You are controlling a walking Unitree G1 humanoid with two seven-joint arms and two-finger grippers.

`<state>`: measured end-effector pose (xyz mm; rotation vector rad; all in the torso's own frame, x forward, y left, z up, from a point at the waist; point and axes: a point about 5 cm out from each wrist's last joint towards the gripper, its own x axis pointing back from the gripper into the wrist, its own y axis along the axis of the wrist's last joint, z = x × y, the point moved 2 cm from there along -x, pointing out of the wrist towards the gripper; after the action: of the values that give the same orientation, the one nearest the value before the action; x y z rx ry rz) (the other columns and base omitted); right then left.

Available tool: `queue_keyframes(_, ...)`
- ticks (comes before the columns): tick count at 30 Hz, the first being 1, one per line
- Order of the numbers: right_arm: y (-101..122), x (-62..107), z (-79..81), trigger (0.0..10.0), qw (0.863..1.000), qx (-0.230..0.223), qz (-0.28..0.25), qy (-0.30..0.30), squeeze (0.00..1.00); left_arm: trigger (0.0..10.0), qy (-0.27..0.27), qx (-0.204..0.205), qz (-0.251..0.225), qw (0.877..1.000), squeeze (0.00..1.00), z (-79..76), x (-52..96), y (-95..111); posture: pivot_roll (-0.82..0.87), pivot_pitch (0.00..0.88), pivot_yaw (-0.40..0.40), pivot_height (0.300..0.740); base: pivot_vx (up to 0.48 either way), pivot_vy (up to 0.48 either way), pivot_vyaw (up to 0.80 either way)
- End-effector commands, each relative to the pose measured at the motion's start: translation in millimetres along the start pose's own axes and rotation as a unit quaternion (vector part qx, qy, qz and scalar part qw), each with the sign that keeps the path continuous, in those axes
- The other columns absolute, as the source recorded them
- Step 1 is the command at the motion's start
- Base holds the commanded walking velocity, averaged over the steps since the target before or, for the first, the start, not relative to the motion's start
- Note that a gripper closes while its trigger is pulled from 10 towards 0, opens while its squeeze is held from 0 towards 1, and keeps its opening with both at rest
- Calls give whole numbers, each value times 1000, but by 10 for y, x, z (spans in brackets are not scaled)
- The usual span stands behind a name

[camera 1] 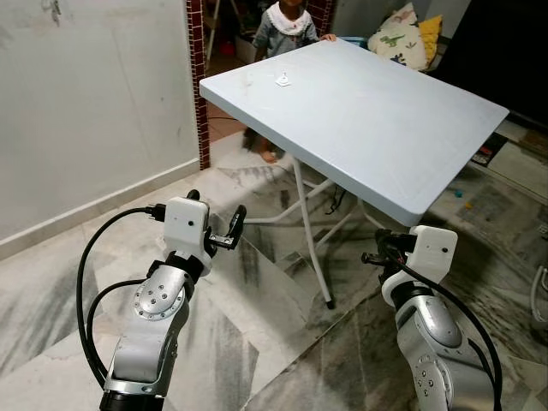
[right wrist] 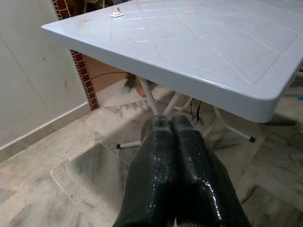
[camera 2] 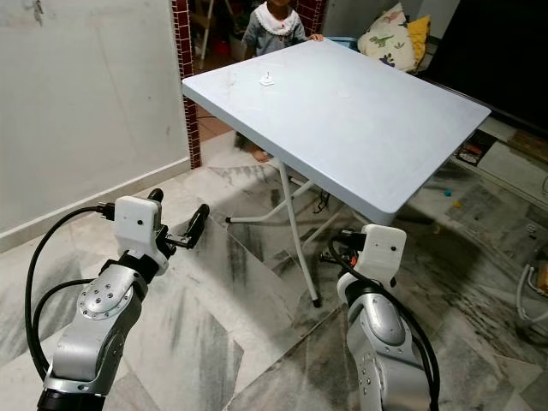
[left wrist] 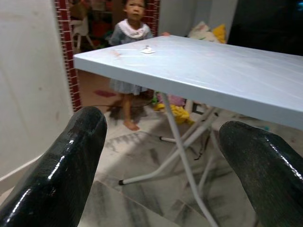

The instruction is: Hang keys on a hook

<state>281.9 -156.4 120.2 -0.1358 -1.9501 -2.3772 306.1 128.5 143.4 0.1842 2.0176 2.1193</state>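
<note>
Facing one folding table (camera 1: 377, 120), one hook (camera 1: 283, 81), one person (camera 1: 285, 26)

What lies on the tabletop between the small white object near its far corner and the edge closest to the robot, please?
Nothing: the table is bare from the small white object to its near edge, clearest in the left eye view.

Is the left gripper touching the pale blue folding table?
Apart. The left eye view shows the left gripper open, over the marble floor, short of the pale blue folding table.

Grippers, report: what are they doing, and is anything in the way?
Left gripper open, right gripper shut, both empty, short of folding table. Small white hook on tabletop. Person stands beyond.
</note>
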Motion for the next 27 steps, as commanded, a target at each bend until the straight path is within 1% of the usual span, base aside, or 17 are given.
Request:
queue_keyframes(1, -3, 3, -41, 10000, 1000, 1, 0, -9, 0, 10000, 5, -1, 4, 1000, 0, 7, -4, -29, 142, 39, -113, 740, 0, 0, -800)
queue_keyframes(10, -20, 8, -24, 10000, 1000, -2, 0, -9, 0, 10000, 6, 0, 6, 1000, 0, 20, -6, -42, 132, 22, -101, 740, 0, 0, -800)
queue_keyframes(14, -33, 12, -51, 10000, 1000, -4, 2, -15, 0, 10000, 4, 0, 7, 1000, 0, 2, -4, -56, 129, 19, -105, 740, 0, 0, -800)
queue_keyframes(18, -4, 13, -70, 10000, 1000, -2, -2, -19, 0, 10000, 6, 1, 9, 1000, 0, -15, -25, -54, 119, 30, -97, 740, 0, 0, -800)
queue_keyframes(27, -15, 52, -103, 10000, 1000, 0, 0, -28, 0, 10000, 7, -4, 11, 1000, 0, -14, -2, -50, 114, 46, -99, 740, 0, 0, -800)
